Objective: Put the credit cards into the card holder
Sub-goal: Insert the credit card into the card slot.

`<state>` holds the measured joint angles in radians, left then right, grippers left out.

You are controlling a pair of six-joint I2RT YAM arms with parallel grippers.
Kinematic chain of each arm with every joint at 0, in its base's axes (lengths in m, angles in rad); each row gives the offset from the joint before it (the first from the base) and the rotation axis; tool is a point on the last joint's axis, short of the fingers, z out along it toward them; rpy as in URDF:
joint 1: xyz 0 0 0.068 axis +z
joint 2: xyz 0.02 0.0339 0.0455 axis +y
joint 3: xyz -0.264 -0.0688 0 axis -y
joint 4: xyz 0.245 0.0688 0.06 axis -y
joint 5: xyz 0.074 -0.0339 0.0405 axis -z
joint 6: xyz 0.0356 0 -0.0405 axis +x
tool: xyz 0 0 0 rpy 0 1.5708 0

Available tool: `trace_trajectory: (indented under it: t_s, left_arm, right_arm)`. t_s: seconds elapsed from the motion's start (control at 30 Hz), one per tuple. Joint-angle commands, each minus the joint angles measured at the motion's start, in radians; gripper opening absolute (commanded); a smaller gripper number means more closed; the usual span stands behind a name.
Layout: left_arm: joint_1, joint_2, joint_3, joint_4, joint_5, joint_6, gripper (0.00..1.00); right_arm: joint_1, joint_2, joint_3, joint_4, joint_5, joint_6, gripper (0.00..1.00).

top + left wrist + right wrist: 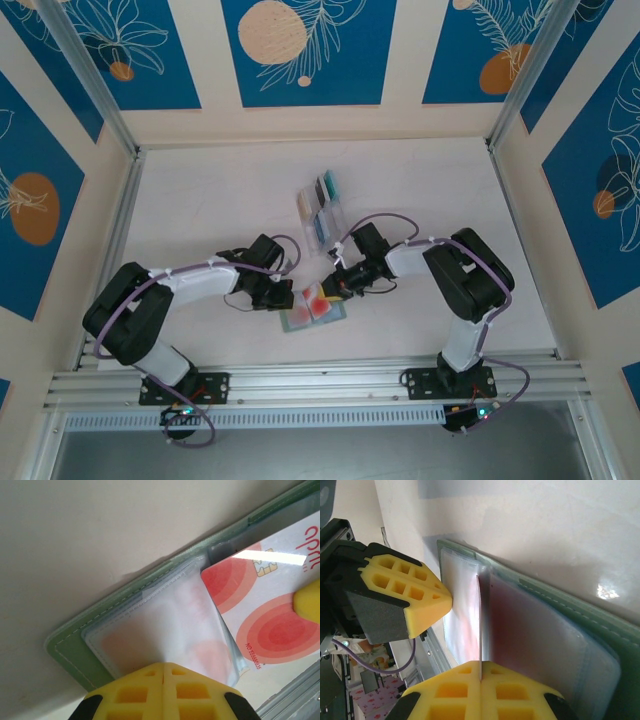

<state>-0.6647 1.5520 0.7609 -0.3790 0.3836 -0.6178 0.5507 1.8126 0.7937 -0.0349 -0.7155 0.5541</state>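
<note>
Though open, green card holder (pixel 75 652)

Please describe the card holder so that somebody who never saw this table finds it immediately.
On the white table, near the front aluminium rail, the card holder lies open and flat between the left gripper and the right gripper. Its sage-green stitched border and clear pockets with a red-circled card set it apart from the clear rack farther back, which holds cards in a row.
</note>
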Motion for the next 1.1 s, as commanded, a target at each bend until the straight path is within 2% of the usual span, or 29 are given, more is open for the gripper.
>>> trace_trajectory:
  t_s: [0.0, 0.5, 0.8, 1.07]
  left_arm:
    - [-0.004, 0.009, -0.031, -0.065, -0.057, 0.017, 0.00]
    - [-0.005, 0.008, -0.038, -0.056, -0.051, 0.015, 0.00]
    - [-0.005, 0.003, -0.043, -0.053, -0.048, 0.013, 0.01]
    - [-0.005, 0.003, -0.044, -0.049, -0.045, 0.012, 0.01]
  right_arm:
    - [0.013, 0.026, -0.011, 0.003, -0.039, -0.007, 0.00]
    - [0.025, 0.067, 0.021, 0.018, -0.062, 0.005, 0.00]
    - [0.039, 0.077, 0.001, 0.133, -0.013, 0.093, 0.00]
    - [0.067, 0.076, -0.015, 0.164, 0.038, 0.116, 0.00]
